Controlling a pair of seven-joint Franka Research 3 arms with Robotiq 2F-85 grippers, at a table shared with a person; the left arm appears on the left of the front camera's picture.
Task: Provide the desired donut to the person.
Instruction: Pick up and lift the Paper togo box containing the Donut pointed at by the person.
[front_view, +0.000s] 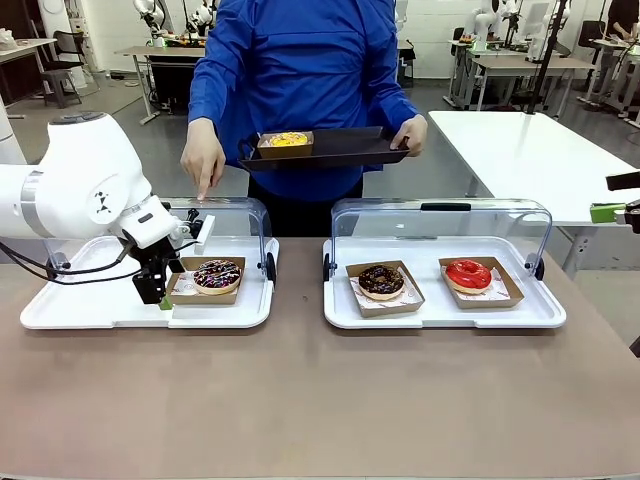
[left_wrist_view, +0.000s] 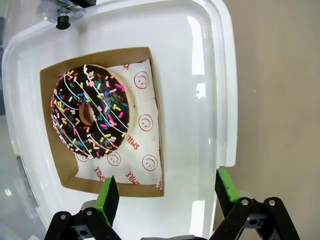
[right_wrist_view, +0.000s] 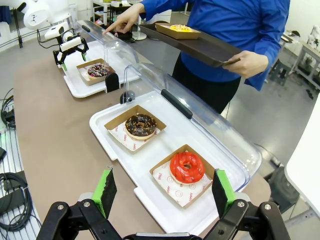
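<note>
Counter (front_view: 300, 400). Person (front_view: 300, 70) holds black tray (front_view: 350, 150) carrying boxed yellow donut (front_view: 288, 140); hand (front_view: 203, 160) points at the left lid.
Right white tray (front_view: 440, 318), lid up: chocolate donut (front_view: 381, 281) and red donut (front_view: 468, 274), each boxed.
Left white tray (front_view: 100, 315): sprinkled donut (front_view: 217, 275) in box.
Left fingers (left_wrist_view: 107, 195) spread at the box edge; right fingers (right_wrist_view: 105, 192) spread, aloft.
Liner (left_wrist_view: 145, 150) reads "SMILE", partly hidden under the donut.

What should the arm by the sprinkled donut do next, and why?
Probably lower the open left tool onto the near rim of the cardboard box: the person's hand points down at the lid above the sprinkled donut, and the tool hangs empty beside that box.
</note>
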